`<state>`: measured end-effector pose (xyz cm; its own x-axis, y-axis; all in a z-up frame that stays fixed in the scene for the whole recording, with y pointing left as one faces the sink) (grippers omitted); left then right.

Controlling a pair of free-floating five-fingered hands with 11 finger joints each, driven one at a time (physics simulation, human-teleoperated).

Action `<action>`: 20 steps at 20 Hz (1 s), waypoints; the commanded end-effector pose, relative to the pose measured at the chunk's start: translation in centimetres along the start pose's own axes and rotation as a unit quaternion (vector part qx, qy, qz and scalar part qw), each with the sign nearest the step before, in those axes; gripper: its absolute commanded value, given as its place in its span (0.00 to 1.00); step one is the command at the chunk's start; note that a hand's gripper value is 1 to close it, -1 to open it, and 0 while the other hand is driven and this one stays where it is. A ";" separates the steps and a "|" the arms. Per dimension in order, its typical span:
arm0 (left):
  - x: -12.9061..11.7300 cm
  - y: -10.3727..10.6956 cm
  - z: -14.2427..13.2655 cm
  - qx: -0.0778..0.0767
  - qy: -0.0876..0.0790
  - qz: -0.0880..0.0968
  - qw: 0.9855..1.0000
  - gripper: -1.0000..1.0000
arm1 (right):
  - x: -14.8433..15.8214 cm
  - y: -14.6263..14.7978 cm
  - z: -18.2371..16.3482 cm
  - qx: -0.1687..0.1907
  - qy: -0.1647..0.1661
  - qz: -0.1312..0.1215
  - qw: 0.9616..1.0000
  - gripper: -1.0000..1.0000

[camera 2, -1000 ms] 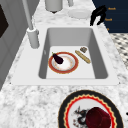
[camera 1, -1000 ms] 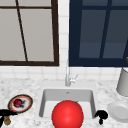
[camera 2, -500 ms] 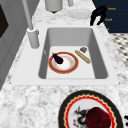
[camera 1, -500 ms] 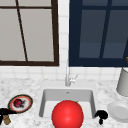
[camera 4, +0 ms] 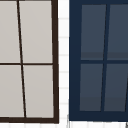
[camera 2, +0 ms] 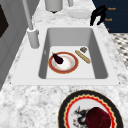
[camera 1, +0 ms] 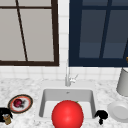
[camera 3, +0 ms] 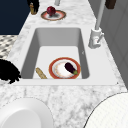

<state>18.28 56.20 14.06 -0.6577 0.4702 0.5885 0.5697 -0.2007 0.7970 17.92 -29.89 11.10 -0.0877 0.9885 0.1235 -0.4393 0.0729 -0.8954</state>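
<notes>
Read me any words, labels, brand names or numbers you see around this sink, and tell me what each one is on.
No readable text anywhere.
Patterned plate on the counter: decorative rim and a dark motif, no lettering.
Red-rimmed plate in the sink: no marking.
Faucet and white canister: no brand or label.
Small brown item in the left hand: too blurred to tell.

A small brown bottle [camera 1: 7, 119] stands upright at the counter's front left corner, clasped in the left hand [camera 1: 3, 113], just beside the red-rimmed plate [camera 1: 20, 103] bearing a dark red fruit. Over on the right, a plain white plate [camera 1: 119, 111] lies flat on the counter, nearest the right hand [camera 1: 101, 115] at the sink's front right corner.
</notes>
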 end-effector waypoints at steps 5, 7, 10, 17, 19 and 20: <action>0.3 0.0 0.4 0.002 -0.002 0.001 1.000 1.00 | 0.0 0.0 0.0 0.000 0.000 0.000 1.000 0.50; 0.2 0.0 0.1 0.009 0.007 -0.002 1.000 1.00 | 0.0 0.0 0.0 0.000 0.000 0.000 1.000 0.50; 0.3 1.4 -0.6 0.012 0.010 -0.009 1.000 1.00 | 0.0 0.0 0.0 0.000 0.000 0.000 1.000 0.50; 2.8 5.7 -1.6 0.023 0.026 -0.004 0.999 1.00 | 0.0 0.0 0.0 0.000 0.000 0.000 1.000 0.50; 3.2 7.1 -2.5 0.025 0.030 -0.004 0.999 1.00 | 0.0 0.0 0.0 0.000 0.000 0.000 1.000 0.50; 3.7 7.6 -2.6 0.029 0.037 -0.005 0.999 1.00 | 0.0 0.0 0.0 0.000 0.000 0.000 1.000 0.50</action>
<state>18.91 54.91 20.36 -0.6775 0.4390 0.5902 0.5814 -0.1718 0.7953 17.92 -29.89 11.10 -0.0877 0.9885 0.1235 -0.4393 0.0729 -0.8954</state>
